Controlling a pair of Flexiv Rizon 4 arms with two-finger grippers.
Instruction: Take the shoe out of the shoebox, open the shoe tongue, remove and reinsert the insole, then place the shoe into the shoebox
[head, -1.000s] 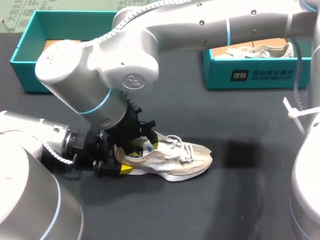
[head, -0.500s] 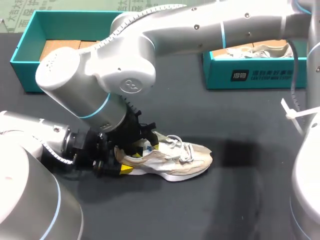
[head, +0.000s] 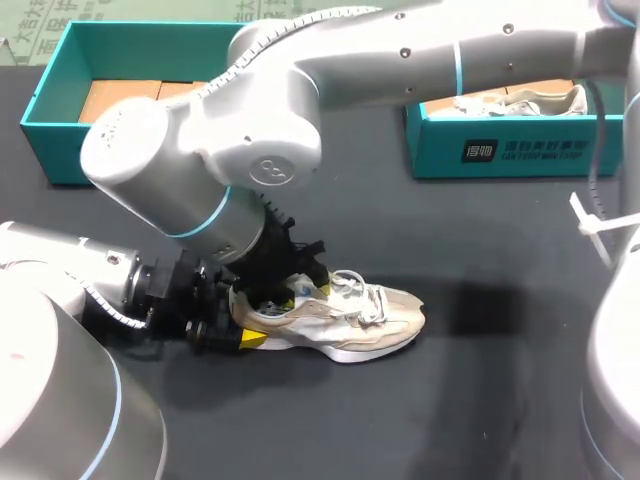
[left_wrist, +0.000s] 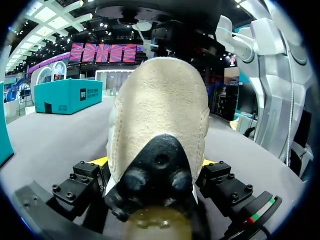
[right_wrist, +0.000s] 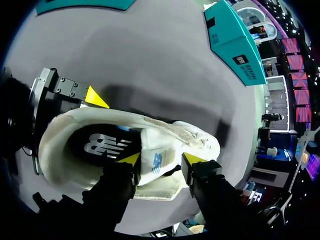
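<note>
The sneaker is out of the shoebox, its heel pinched by the left pincer. The tongue is between the right pincer's fingers. The insole and reboxing are judged outstanding.

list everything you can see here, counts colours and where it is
table: 1, dark grey, under everything
shoe: 1, cream, lying on the table at the middle, toe toward the right
shoe tongue: 1, cream, between the right gripper's fingers
open shoebox: 1, teal, far left corner, brown card inside
second shoebox: 1, teal, far right
second shoe: 1, cream, inside the second shoebox
left arm: 1, silver, near left
right arm: 1, silver, reaching across past the middle
left gripper: 1, black with yellow tips, shut on the shoe's heel
right gripper: 1, black with yellow tips, part open around the shoe tongue
</note>
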